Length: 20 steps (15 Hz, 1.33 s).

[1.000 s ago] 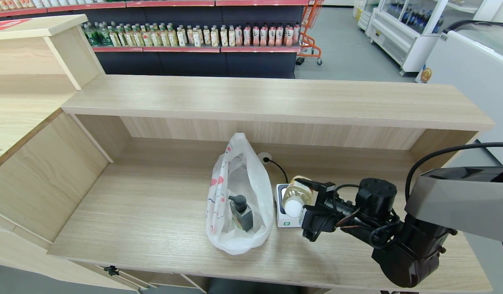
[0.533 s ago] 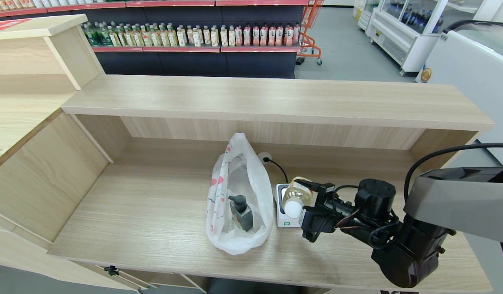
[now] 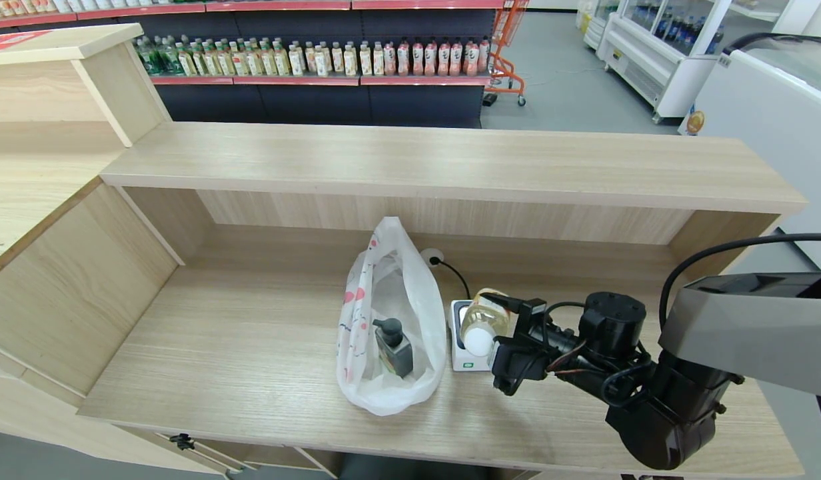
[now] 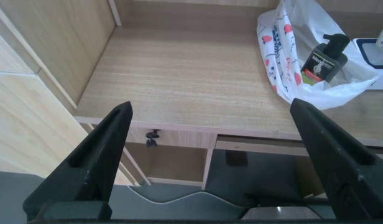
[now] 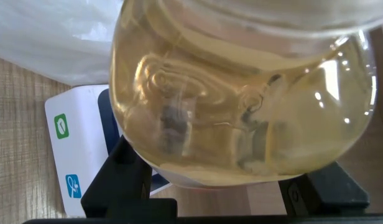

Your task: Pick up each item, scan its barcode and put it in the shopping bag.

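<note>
Currently the right pincer [image 3: 501,331] is clenched on the bottle [image 3: 482,319], held over the scanner [image 3: 465,363] beside the shopping bag [image 3: 420,307]. Risk: the smooth, curved wall may slip or rotate, hiding the barcode, and the bag's slack mouth may snag on insertion. The left pincer [image 4: 210,112] hangs released. Label print is too small to read.

We can read no words or numbers anywhere — we make out only two small pictogram signs, one green and one blue, on the white scanner [image 5: 67,155], and, at its nine o'clock, a printed label on the pump bottle [image 4: 324,59], its lettering too small for us.
</note>
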### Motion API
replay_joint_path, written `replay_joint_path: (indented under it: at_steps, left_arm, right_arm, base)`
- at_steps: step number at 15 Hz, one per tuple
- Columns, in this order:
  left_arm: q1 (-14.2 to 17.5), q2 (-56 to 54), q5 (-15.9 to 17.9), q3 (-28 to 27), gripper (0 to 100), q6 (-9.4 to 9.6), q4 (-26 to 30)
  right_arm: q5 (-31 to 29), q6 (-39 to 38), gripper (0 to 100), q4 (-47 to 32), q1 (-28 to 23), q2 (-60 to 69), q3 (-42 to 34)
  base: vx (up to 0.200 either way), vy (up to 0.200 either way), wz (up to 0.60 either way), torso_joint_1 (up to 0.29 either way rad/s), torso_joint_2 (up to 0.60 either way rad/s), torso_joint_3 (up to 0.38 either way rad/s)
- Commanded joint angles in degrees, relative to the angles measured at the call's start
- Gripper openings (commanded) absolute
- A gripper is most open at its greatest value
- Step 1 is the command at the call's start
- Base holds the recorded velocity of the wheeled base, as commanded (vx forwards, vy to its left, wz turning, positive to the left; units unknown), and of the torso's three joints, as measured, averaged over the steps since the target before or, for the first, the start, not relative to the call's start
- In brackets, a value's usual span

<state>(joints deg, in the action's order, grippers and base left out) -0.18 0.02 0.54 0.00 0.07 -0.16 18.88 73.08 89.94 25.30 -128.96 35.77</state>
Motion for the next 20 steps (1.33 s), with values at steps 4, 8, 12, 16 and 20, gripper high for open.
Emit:
replay_joint_path:
  at_steps: [4, 8, 12, 16, 20]
  left_arm:
    - [0.01, -0.02, -0.01, 0.00, 100, 0.01, -0.02]
    - [0.01, -0.02, 0.08, 0.00, 100, 0.10, -0.02]
    - [0.01, -0.02, -0.01, 0.00, 100, 0.10, -0.02]
    - [0.01, -0.02, -0.01, 0.00, 100, 0.10, -0.02]
    - [0.01, -0.02, -0.01, 0.00, 100, 0.19, -0.02]
  right_arm:
    - [0.01, -0.05, 0, 0.06, 0.02, 0.03, -0.08]
    - [0.10, -0.05, 0, 0.06, 0.02, 0.03, -0.08]
    - [0.01, -0.05, 0, 0.06, 0.02, 0.03, -0.08]
    - [-0.25, -0.13, 0, 0.06, 0.46, 0.64, -0.35]
    - [-24.86, -19.21, 0, -4.60, 13.29, 11.81, 5.28]
  base:
    - [0.000, 0.000, 0.00, 0.000, 0.00, 0.000]
    - [0.000, 0.000, 0.00, 0.000, 0.00, 0.000]
    - [0.000, 0.000, 0.00, 0.000, 0.00, 0.000]
    - [0.000, 0.000, 0.00, 0.000, 0.00, 0.000]
    - [0.000, 0.000, 0.00, 0.000, 0.00, 0.000]
